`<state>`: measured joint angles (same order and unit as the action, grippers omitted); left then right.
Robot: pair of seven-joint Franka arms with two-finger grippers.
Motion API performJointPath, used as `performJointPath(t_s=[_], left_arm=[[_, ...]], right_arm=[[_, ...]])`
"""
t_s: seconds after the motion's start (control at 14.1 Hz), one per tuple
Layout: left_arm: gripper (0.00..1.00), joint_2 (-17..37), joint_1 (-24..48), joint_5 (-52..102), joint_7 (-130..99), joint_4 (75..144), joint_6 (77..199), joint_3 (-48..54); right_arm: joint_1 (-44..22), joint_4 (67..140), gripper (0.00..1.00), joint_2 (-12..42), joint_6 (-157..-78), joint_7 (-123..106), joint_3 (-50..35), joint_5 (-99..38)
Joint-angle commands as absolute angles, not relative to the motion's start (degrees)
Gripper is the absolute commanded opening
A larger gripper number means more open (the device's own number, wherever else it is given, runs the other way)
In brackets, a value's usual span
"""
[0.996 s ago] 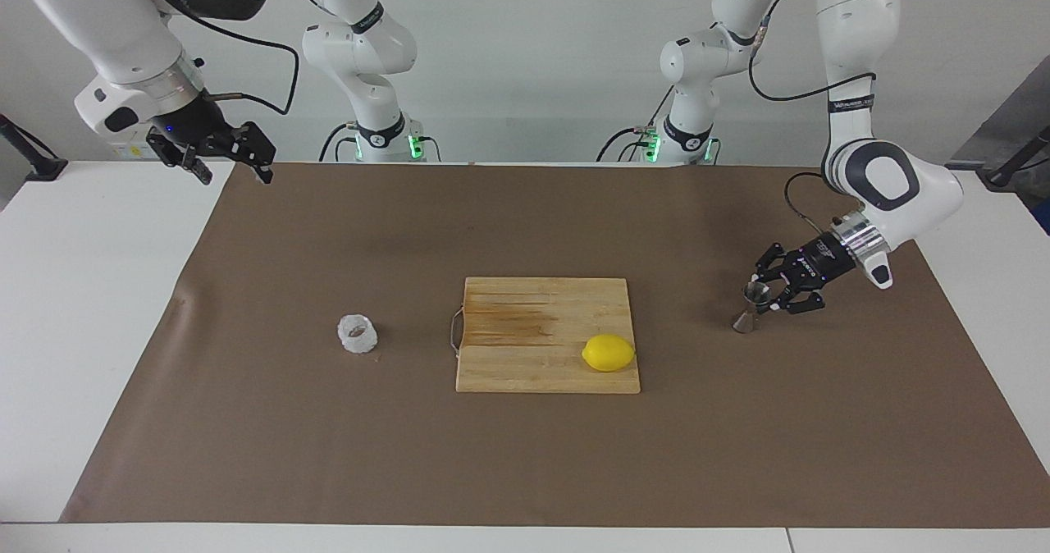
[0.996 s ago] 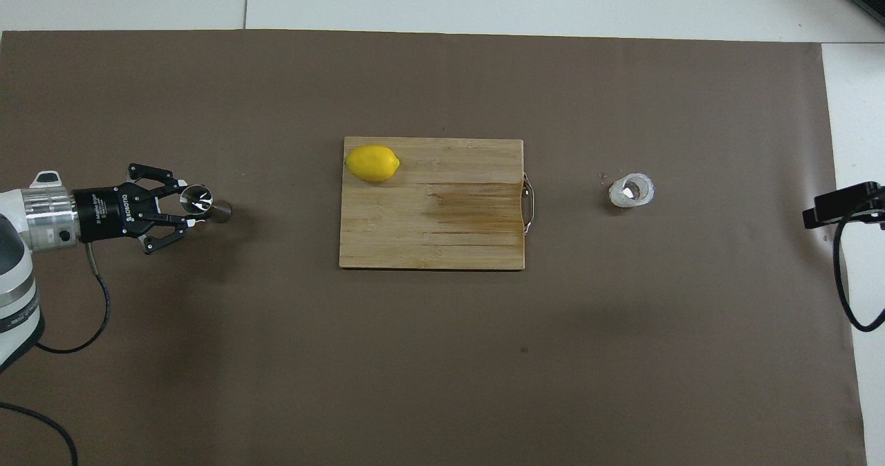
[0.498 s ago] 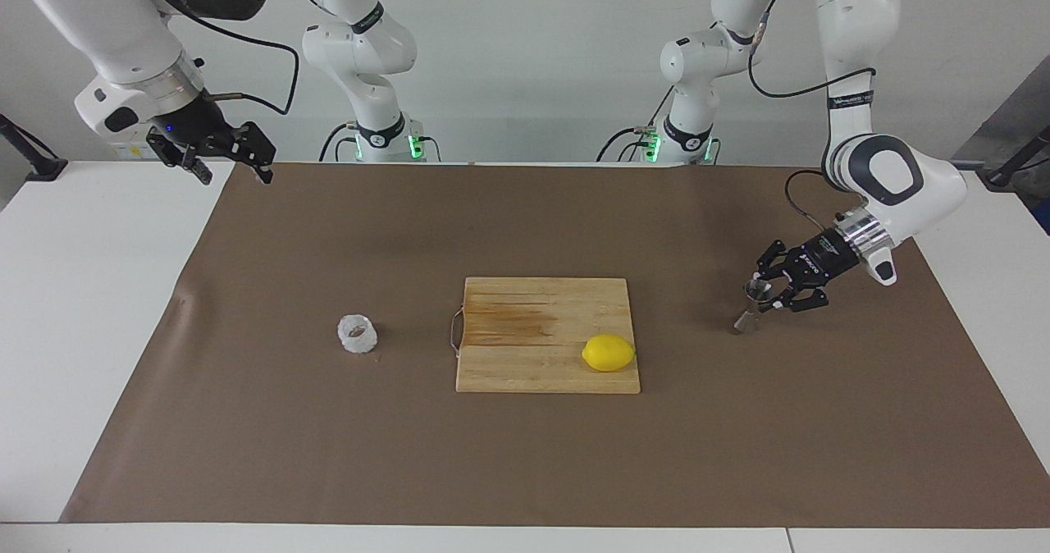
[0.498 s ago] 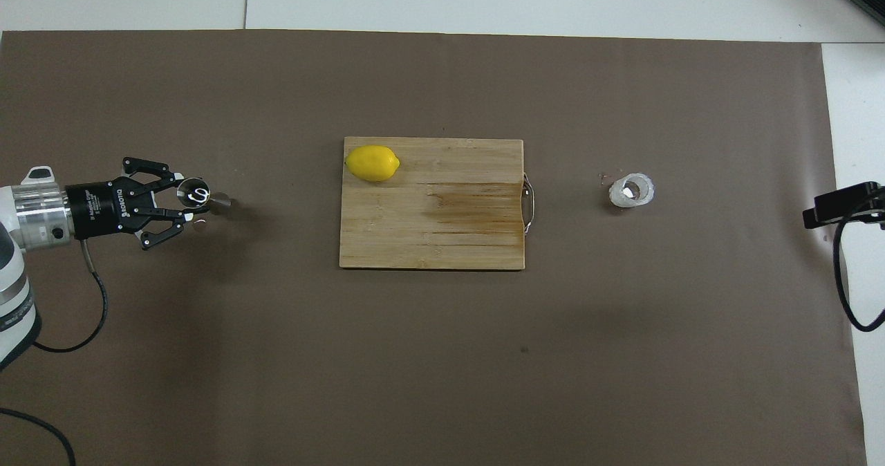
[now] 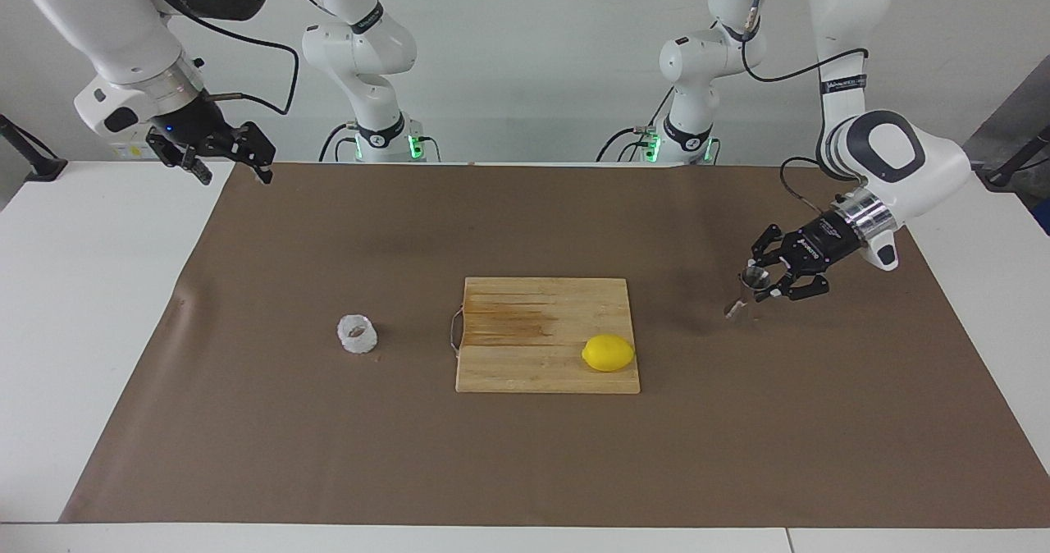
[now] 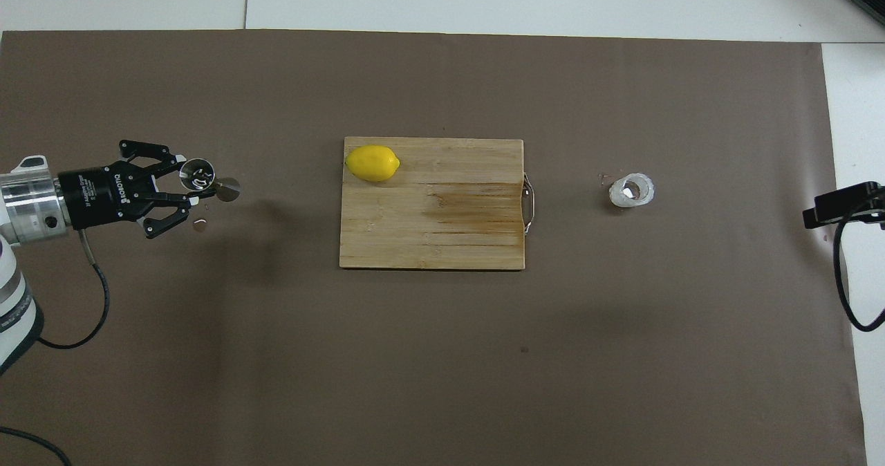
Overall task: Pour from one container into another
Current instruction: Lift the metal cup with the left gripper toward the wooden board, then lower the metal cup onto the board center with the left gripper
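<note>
The small clear crinkly cup [image 5: 358, 334] [image 6: 631, 190] stands on the brown mat toward the right arm's end, beside the cutting board. My left gripper [image 5: 761, 281] [image 6: 190, 188] is shut on the steel hourglass jigger [image 5: 745, 292] [image 6: 207, 180]. It holds the jigger tilted a little above the mat at the left arm's end. My right gripper [image 5: 234, 167] [image 6: 840, 204] waits open and empty, raised over the mat's edge at the right arm's end.
A wooden cutting board [image 5: 525, 348] [image 6: 442, 231] with a metal handle lies mid-mat. A lemon [image 5: 608, 353] [image 6: 372, 163] rests on the board's corner toward the left arm's end. The brown mat [image 5: 525, 471] covers most of the white table.
My left gripper has risen with the jigger, lifting it off the mat and tilting it. The right arm, cup, board and lemon have not moved.
</note>
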<state>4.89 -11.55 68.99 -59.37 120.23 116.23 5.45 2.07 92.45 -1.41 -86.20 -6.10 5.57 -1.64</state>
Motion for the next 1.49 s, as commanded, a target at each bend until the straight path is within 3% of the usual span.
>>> performJointPath(t_s=[0.0,0.36,0.64,1.21,1.42], left_arm=[[0.0,4.5,-7.8,73.8,-61.4,119.7,117.0,5.2],[0.0,3.4,-4.9,76.3,-62.9,119.6,117.5,10.2],[0.0,3.8,2.3,80.3,-64.0,119.5,124.1,10.6],[0.0,6.4,20.4,91.9,-72.7,117.0,148.9,10.8],[0.0,9.5,23.8,95.9,-72.5,115.1,151.9,10.9]], right_arm=[[2.3,94.0,1.0,-2.8,-86.1,-5.3,5.1,-1.1],[2.3,94.0,1.0,-2.8,-86.1,-5.3,5.1,-1.1],[2.3,94.0,1.0,-2.8,-86.1,-5.3,5.1,-1.1],[2.3,94.0,1.0,-2.8,-86.1,-5.3,5.1,-1.1],[2.3,94.0,1.0,-2.8,-86.0,-5.3,5.1,-1.1]])
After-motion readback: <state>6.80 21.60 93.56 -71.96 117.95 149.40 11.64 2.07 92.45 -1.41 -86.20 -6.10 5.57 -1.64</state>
